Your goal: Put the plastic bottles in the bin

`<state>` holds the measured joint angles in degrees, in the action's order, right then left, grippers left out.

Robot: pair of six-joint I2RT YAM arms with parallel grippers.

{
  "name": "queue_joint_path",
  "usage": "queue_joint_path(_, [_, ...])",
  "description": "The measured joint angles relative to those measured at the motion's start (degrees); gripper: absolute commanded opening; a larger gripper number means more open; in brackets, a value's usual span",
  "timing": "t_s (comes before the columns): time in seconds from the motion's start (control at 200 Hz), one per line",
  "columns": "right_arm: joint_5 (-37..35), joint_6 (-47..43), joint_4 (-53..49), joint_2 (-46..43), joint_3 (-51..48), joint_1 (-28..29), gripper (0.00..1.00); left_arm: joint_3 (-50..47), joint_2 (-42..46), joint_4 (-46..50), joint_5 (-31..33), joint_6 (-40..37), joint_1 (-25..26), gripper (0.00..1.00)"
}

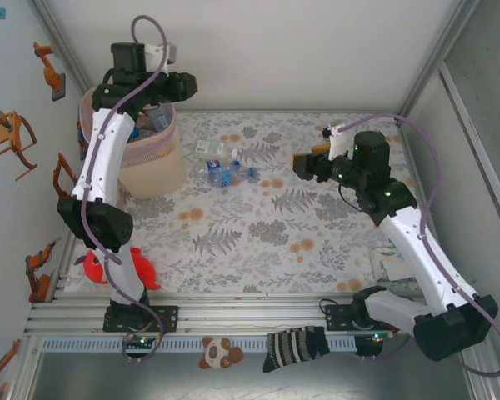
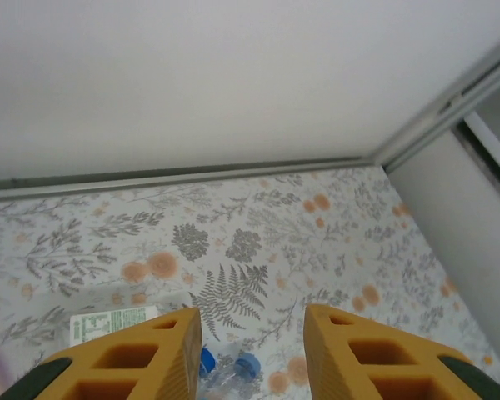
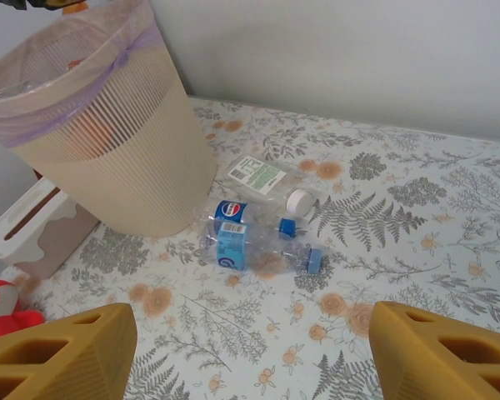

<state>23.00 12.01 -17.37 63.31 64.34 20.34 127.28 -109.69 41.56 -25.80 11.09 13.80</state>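
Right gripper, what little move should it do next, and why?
Probably reach forward and down to the nearest blue-capped bottle. The right gripper is open and empty, and that bottle lies loose on the table beside the bin.

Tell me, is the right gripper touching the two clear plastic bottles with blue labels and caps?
Apart. The right wrist view shows the right gripper open, with bare floral cloth between its yellow fingers and the two blue-labelled bottles.
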Motion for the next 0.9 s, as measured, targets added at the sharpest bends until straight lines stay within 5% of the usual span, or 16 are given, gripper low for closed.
queue_joint_path(0.466, [-0.63,0.00,-0.50,-1.05,0.00,0.00,0.73,14.05,-9.81,15.30,11.21,-26.64,14.10,0.59])
queue_joint_path(0.901, [-1.18,0.00,-1.51,-1.18,0.00,0.00,0.73,14.36,-23.91,24.02,21.64,-34.29,17.99,0.58])
